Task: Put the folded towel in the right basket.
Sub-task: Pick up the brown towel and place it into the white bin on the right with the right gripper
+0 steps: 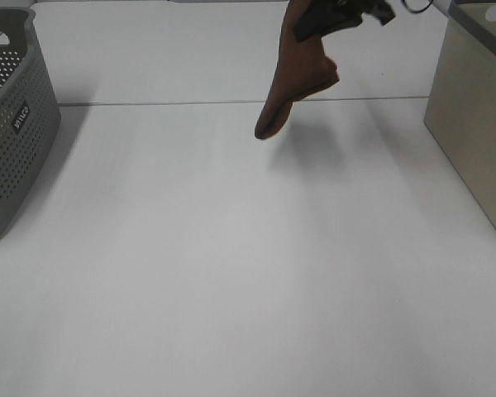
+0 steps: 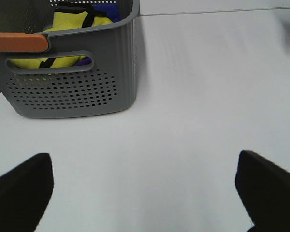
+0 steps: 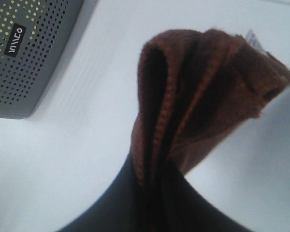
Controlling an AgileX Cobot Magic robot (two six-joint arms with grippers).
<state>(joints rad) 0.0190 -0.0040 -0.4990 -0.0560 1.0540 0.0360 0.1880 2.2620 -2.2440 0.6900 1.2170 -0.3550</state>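
One towel (image 1: 293, 83) aloft, beige basket (image 1: 471, 124) near, seemingly apart

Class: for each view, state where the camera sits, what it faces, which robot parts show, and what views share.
Exterior high: above, looking down at the table; right gripper holds the brown towel.
Left wrist: faces the grey basket; open left gripper shows.
Right wrist: faces the clamped brown towel; its fingers show.
All share the grey basket.

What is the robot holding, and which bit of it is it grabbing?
The right end effector pinches the folded brown towel by its top end; the rest hangs free above the table. The left end effector is open and holds nothing.
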